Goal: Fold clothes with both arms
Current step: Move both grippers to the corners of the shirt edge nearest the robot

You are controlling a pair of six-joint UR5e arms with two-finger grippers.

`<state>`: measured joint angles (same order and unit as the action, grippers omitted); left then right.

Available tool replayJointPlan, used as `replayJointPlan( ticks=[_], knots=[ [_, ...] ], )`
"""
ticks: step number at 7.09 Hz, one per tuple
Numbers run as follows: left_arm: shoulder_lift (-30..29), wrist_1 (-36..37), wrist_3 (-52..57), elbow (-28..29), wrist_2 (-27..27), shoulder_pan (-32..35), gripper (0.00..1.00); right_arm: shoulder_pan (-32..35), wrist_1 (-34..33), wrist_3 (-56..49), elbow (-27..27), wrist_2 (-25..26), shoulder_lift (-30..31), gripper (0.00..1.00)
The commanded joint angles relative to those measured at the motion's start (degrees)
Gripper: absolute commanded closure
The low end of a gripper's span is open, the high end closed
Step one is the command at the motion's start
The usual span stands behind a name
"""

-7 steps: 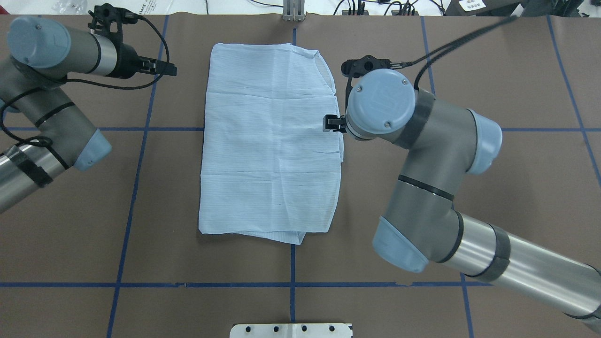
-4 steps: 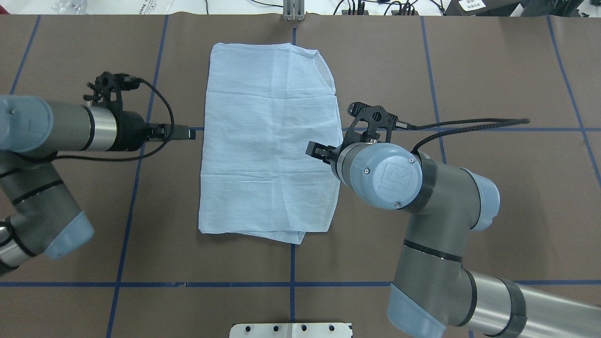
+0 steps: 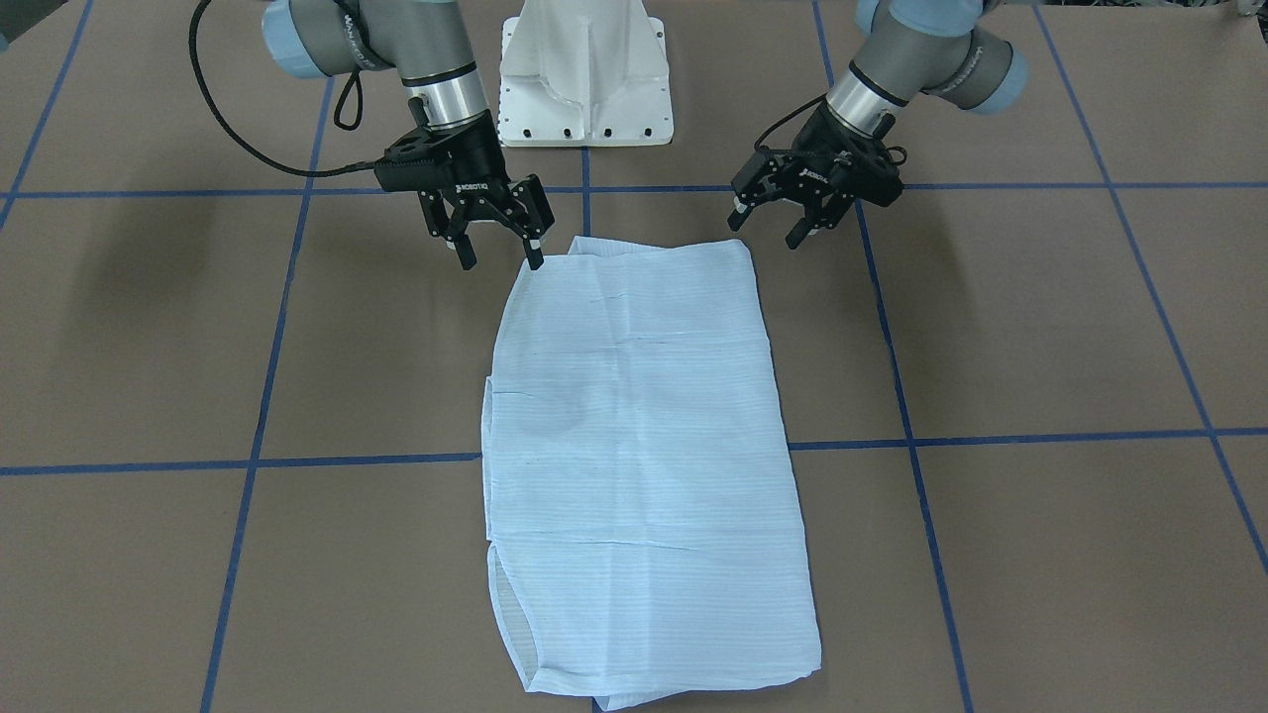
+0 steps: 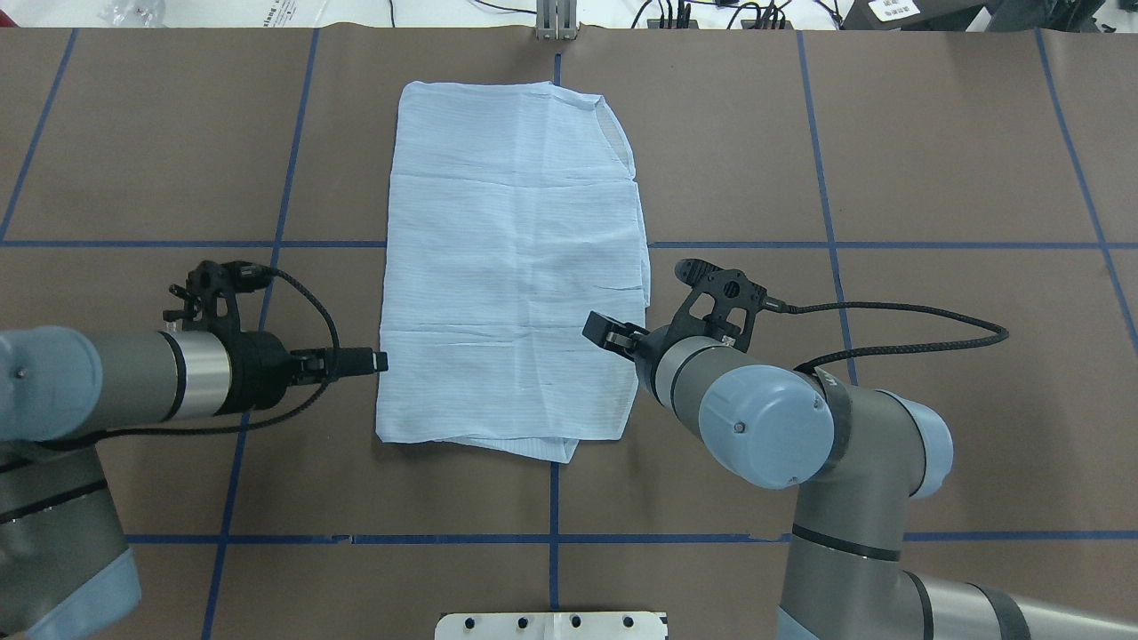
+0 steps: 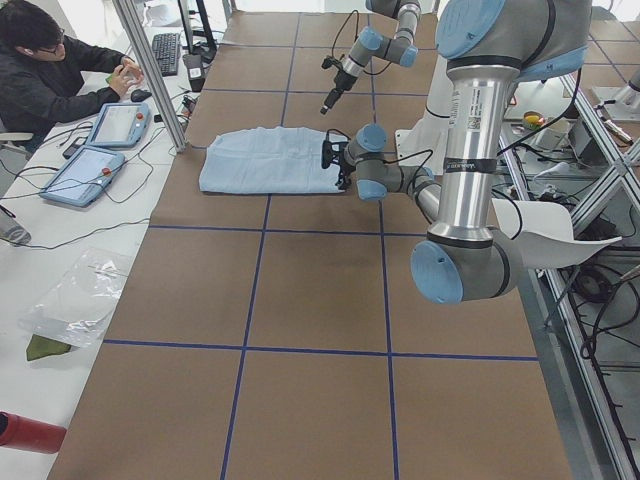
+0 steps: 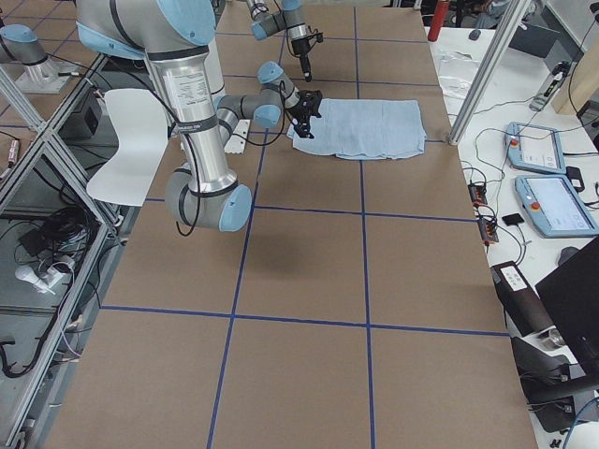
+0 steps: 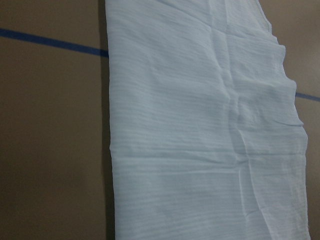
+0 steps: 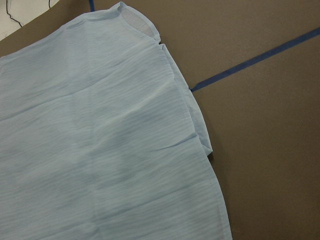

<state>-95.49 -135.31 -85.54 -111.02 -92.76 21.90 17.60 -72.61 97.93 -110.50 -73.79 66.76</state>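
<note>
shirt (image 4: 511,267) lies flat on the table (image 4: 800,160), folded into a long panel | we hold left gripper (image 3: 765,230) and right gripper (image 3: 500,259), both spread and empty, flanking its robot-side end | we judge this stages a two-corner pinch for a crosswise fold

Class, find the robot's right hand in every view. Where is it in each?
Front-facing: right hand upper left.
Overhead: hand right of centre.
Exterior left: hand far, top centre.
Exterior right: hand near, upper centre.
Left wrist: not in it.
Right wrist: not in it.
Shared landmark: the shirt beside it.
</note>
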Motion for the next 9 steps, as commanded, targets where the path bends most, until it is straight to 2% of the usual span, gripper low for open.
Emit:
replayJointPlan(
  ticks=[1,3,8,9],
  knots=[
    [-3.5,7.4,-4.3,1.8,3.2,-2.7,0.11,-0.7,0.4,0.3,0.1,0.7,0.2,0.00],
    [-5.1,7.5,-4.2,4.0,3.4,-2.8,0.22,-0.8,0.5,0.3,0.0,1.1,0.1,0.00],
    [-5.2,9.9,-3.8,4.4,3.1,-4.1,0.26,-0.8,0.5,0.2,-0.1,1.1,0.1,0.00],
    [-5.2,9.9,-3.8,4.4,3.1,-4.1,0.36,-0.8,0.5,0.2,-0.1,1.1,0.1,0.00]
  ],
)
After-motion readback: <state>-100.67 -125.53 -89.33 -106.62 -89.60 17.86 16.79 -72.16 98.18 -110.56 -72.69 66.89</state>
